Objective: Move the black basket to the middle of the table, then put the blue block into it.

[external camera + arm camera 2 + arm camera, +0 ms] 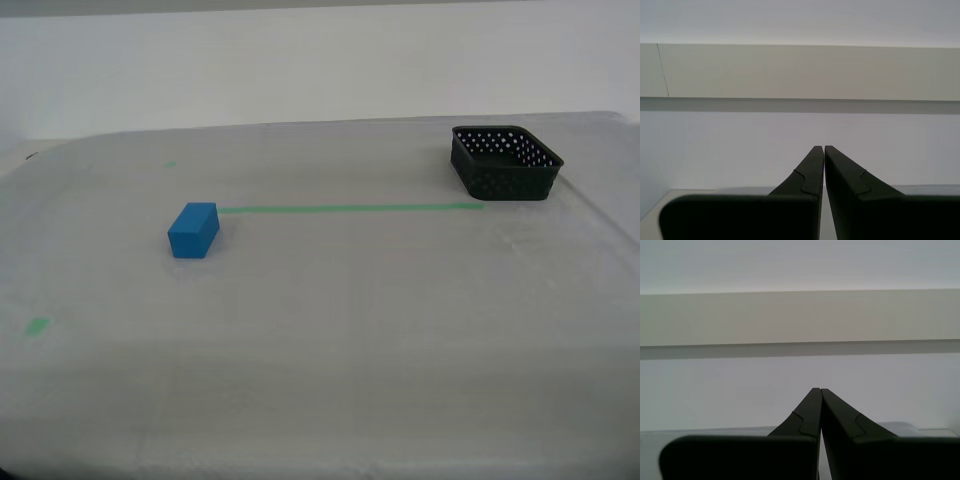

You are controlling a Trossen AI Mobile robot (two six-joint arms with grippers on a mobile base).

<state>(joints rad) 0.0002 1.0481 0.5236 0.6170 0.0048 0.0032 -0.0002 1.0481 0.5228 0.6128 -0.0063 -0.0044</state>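
Across the exterior view from its left: a small green tape mark [37, 325] sits on the desk [330, 340] near that edge, with another faint green mark [169, 164] farther back. Next comes the blue block [193, 230], lying flat on the cloth. A thin green tape line [350, 208] starts just beside the block and runs toward the exterior view's right, ending at the black basket [505, 163], which stands upright and empty near the far corner on that side, well apart from the block.

Neither arm shows in the exterior view. My second gripper [820, 148] has its jaws pressed nearly together, only a sliver between the tips, holding nothing; beyond them I see just a pale wall [800, 70]. My first gripper [816, 390] is likewise closed tip to tip and empty, facing the same wall. Block and basket lie outside both wrist views, so I cannot place them against either set of jaws.
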